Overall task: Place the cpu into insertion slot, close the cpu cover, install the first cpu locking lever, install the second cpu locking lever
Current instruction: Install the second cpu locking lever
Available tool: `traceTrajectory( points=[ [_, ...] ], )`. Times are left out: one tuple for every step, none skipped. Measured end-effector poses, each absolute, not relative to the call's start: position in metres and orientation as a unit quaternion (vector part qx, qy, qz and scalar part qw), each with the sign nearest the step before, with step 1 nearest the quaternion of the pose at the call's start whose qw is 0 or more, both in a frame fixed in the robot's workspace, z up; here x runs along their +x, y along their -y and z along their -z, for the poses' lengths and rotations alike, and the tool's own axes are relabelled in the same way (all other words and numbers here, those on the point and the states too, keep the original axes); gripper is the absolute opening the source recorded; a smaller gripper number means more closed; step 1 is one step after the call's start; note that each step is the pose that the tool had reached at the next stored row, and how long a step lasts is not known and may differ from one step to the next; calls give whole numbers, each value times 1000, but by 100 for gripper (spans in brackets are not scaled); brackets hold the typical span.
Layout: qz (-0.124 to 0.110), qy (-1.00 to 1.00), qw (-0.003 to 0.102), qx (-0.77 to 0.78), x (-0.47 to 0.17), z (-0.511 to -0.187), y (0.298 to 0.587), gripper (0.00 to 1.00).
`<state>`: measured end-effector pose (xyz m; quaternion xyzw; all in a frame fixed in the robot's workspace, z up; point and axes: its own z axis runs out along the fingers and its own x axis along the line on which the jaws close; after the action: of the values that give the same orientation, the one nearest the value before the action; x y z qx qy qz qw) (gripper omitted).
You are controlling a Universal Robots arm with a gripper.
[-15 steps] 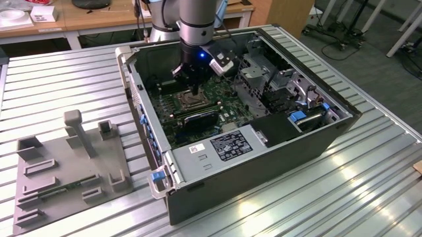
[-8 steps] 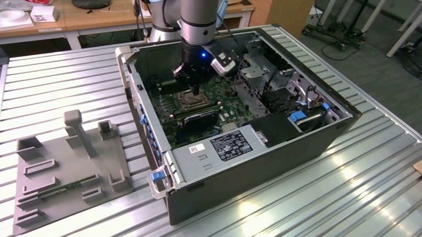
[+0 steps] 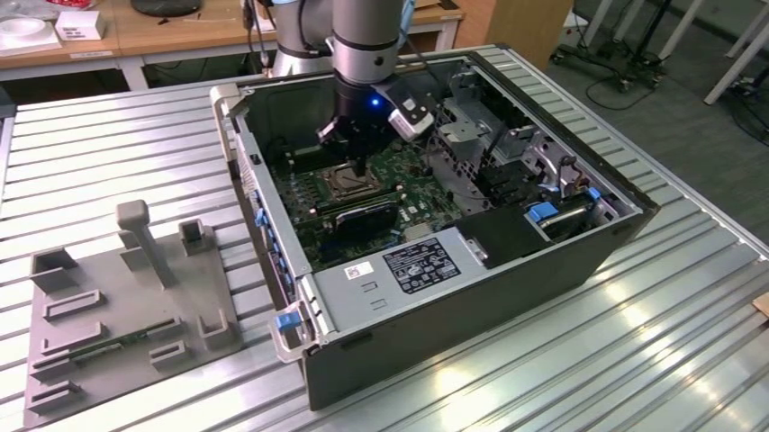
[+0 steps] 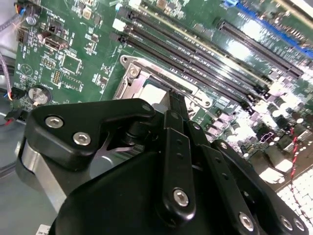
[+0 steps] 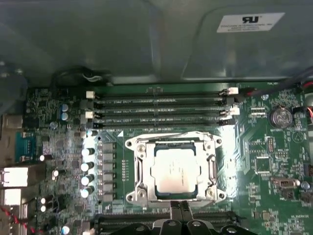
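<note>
The cpu (image 5: 176,175) lies flat in the insertion slot (image 5: 138,171) on the green motherboard, its pale top showing through the cut-out of the cpu cover (image 5: 211,147), which lies down around it. In the exterior view my gripper (image 3: 359,171) reaches down into the open computer case, right over the insertion slot (image 3: 342,186). In the first wrist view the gripper (image 5: 180,208) sits at the socket's edge with its two narrow fingers pressed together, nothing between them. In the second wrist view the gripper (image 4: 176,99) ends at the cpu cover (image 4: 133,68), beside the cpu (image 4: 155,93).
Long black memory slots (image 5: 161,110) flank the socket on both sides. The case walls (image 3: 247,153) hem the arm in, with a drive cage (image 3: 481,135) and the labelled power supply (image 3: 415,265) close by. A grey fixture plate (image 3: 121,297) lies on the ribbed table at the exterior view's left.
</note>
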<state>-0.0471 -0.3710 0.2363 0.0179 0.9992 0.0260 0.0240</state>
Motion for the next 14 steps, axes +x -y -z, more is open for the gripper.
traceTrajectory(
  points=[
    [-26,-999,24,18,-47,-237,372,11],
    [-26,-999,24,18,-47,-237,374,11],
    [-26,-999,24,18,-47,-237,374,11],
    [-26,-999,24,18,-47,-237,375,11],
    [-26,-999,24,18,-47,-237,375,11],
    [-26,-999,24,18,-47,-237,376,11],
    [-26,-999,24,18,-47,-237,377,11],
    [-26,-999,24,18,-47,-237,377,11],
    [-26,-999,24,18,-47,-237,378,11],
    [-26,-999,24,18,-47,-237,378,11],
    [-26,-999,24,18,-47,-237,378,11],
    [-26,-999,24,18,-48,-237,378,11],
    [-26,-999,24,18,-48,-237,378,11],
    [-26,-999,24,18,-48,-237,378,11]
  ],
)
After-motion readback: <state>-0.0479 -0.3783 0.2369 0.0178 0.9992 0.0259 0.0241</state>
